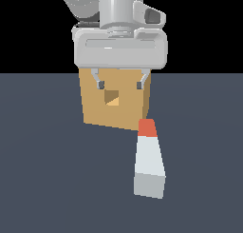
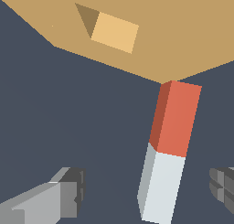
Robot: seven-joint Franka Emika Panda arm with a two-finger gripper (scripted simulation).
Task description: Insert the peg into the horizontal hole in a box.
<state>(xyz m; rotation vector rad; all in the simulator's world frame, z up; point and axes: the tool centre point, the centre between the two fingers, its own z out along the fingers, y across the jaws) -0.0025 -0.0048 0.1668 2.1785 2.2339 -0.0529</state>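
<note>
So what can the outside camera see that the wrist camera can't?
Only the exterior view shows the arm's grey wrist and hand body above the open gripper, and the whole box sitting on the floor. Only the wrist view shows the fingertips up close, with nothing between them. Both show the peg lying loose, its orange-red end toward the box, and the hole, empty.

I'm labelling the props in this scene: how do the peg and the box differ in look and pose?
The peg is a long slim bar; the box is a squat cube. The peg is pale grey-white with an orange-red end; the box is plain tan. The box has a square hole in its face; the peg shows none. Both rest on the dark floor, and the open gripper holds neither.
</note>
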